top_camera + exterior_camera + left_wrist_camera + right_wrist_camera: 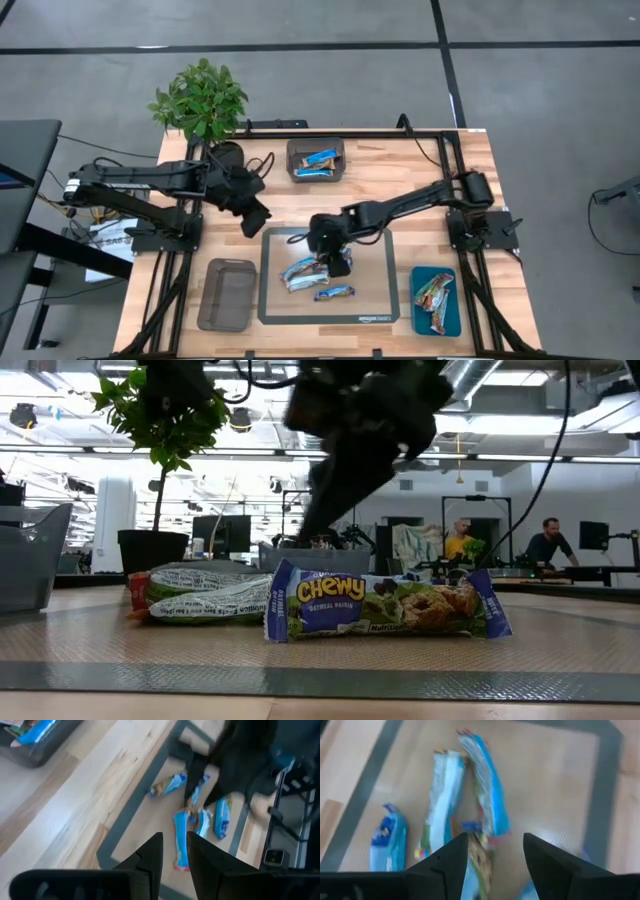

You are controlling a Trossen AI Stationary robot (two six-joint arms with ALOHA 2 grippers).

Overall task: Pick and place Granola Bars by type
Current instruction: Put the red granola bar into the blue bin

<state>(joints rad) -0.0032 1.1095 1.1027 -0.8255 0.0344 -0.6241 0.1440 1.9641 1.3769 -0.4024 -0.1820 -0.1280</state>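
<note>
Over the mat (378, 300), the right gripper (494, 851) is hovering, fingers spread to straddle one of the clustered Granola Bars (303, 272); the left gripper (174, 851), fingers parted, is waiting nearby.

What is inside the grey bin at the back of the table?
The grey bin at the back holds blue-wrapped granola bars: at least two show from above. Whether more lie beneath them cannot be seen.
</note>
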